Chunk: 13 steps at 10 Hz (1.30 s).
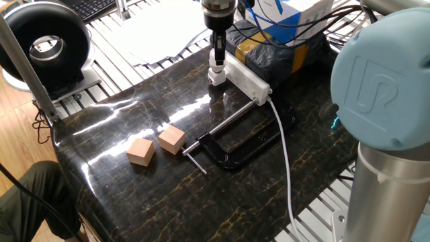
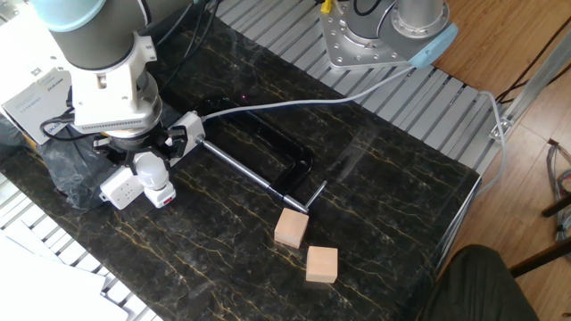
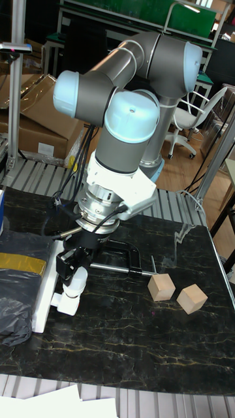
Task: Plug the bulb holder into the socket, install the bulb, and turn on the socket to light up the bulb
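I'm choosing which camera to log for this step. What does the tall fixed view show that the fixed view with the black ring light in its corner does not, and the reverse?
Only the tall fixed view shows the arm's wrist joints, an office chair and cardboard boxes behind.

Only the ring-light view shows the black ring light, the socket's cable running off the table edge, and a keyboard.

Both show the pincer around the bulb at the socket, the black clamp and two wooden cubes.

Robotics lab: aluminium-profile bench, cardboard boxes, office chair
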Motion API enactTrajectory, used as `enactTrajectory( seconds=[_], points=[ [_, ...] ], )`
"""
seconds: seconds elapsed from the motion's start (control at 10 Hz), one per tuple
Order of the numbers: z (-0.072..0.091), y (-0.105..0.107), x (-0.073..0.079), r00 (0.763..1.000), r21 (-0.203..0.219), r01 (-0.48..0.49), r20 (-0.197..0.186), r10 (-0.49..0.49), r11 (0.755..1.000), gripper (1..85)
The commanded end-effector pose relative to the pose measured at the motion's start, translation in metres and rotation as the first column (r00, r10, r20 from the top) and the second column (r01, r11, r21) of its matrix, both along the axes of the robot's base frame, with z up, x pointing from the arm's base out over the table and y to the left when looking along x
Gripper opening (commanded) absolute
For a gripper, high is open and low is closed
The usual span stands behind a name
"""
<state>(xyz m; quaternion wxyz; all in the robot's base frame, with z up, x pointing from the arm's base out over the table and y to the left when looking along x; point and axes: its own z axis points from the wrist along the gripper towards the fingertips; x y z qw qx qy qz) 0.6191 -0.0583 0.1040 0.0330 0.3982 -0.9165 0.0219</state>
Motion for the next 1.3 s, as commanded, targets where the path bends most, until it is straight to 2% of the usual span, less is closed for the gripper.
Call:
enactTrajectory(
  seconds=[0.0, 0.4, 0.5, 0.8, 0.9, 1.2],
  points=[
    [-0.001, 0.004, -0.001, 0.995, 0.015, 0.095, -0.001, -0.095, 0.995, 1.0],
    [0.002, 0.003, -0.005, 0.991, -0.003, 0.133, -0.026, -0.133, 0.991, 1.0],
    [0.004, 0.003, -0.011, 0.991, -0.003, 0.123, -0.052, -0.123, 0.992, 1.0],
    [0.003, 0.004, -0.01, 0.996, 0.004, 0.074, -0.054, -0.074, 0.997, 24.7],
    [0.003, 0.008, -0.009, 0.997, 0.019, 0.058, -0.057, -0.056, 0.998, 35.3],
    [0.009, 0.005, 0.001, 0.999, 0.018, 0.004, -0.052, -0.003, 1.0, 56.7]
  ],
)
